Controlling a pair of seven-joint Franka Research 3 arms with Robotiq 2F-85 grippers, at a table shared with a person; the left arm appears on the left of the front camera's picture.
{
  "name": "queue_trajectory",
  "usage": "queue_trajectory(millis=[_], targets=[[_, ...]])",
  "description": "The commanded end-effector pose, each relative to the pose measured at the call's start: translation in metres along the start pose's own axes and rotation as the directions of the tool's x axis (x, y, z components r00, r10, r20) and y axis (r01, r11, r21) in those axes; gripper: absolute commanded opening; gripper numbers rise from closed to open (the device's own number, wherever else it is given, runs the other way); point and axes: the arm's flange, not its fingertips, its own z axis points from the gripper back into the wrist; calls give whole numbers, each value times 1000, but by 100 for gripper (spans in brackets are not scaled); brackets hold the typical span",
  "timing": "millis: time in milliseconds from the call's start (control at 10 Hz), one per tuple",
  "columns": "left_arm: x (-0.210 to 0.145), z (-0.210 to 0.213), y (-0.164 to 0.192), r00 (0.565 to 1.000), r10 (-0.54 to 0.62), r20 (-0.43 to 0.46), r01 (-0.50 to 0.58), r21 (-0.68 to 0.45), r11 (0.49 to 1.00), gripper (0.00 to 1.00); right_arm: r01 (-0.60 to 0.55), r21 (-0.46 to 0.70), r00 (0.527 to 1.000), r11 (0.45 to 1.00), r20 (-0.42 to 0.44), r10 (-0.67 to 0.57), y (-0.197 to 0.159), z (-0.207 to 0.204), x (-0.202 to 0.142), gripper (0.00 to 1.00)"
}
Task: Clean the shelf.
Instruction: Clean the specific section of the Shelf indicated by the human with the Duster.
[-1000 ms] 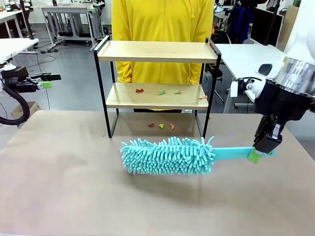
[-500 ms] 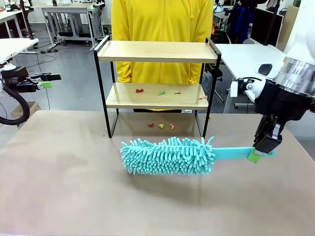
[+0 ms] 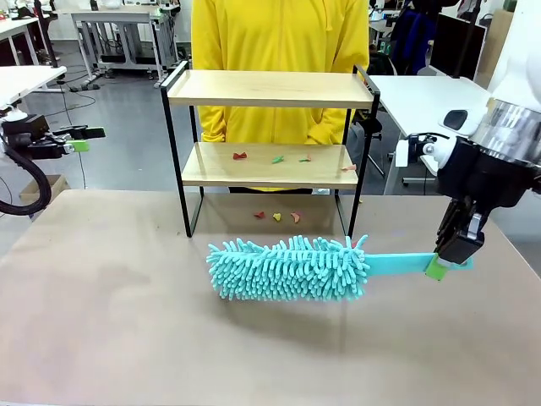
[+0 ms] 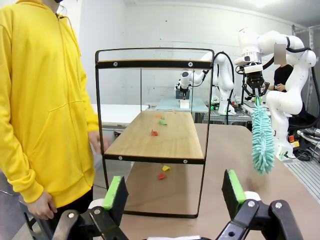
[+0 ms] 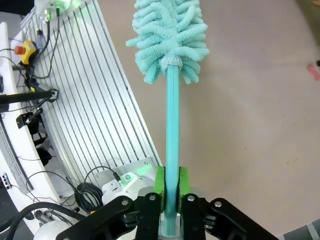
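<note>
The shelf (image 3: pixel 270 89) stands at the table's far side, two wooden boards in a black frame, also seen side-on as the shelf (image 4: pixel 155 137). Small red, green and orange scraps (image 3: pixel 272 158) lie on its lower board, and more scraps (image 3: pixel 276 216) lie on the table beneath. My right gripper (image 3: pixel 439 266) is shut on the handle of a teal fluffy duster (image 3: pixel 289 268), held level well above the table in front of the shelf. The duster (image 5: pixel 170 30) points away from the right wrist camera. My left gripper (image 3: pixel 80 139) hovers open off the table's left side, its fingers (image 4: pixel 116 192) wide apart.
A person in a yellow hoodie (image 3: pixel 279 51) stands right behind the shelf, a hand (image 4: pixel 97 142) near its end. White tables (image 3: pixel 423 97) stand behind on both sides. The brown tabletop (image 3: pixel 127 313) has free room left and front of the duster.
</note>
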Motion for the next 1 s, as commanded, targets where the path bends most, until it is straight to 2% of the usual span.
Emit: queue_trajectory(millis=[0, 900], targets=[[3, 0, -2, 1000, -3, 1, 3, -3, 1000, 100, 18, 2, 1000, 1000, 16, -18, 2, 4, 4, 14], [3, 0, -2, 1000, -3, 1, 3, -3, 1000, 100, 18, 2, 1000, 1000, 16, -18, 2, 4, 4, 14]])
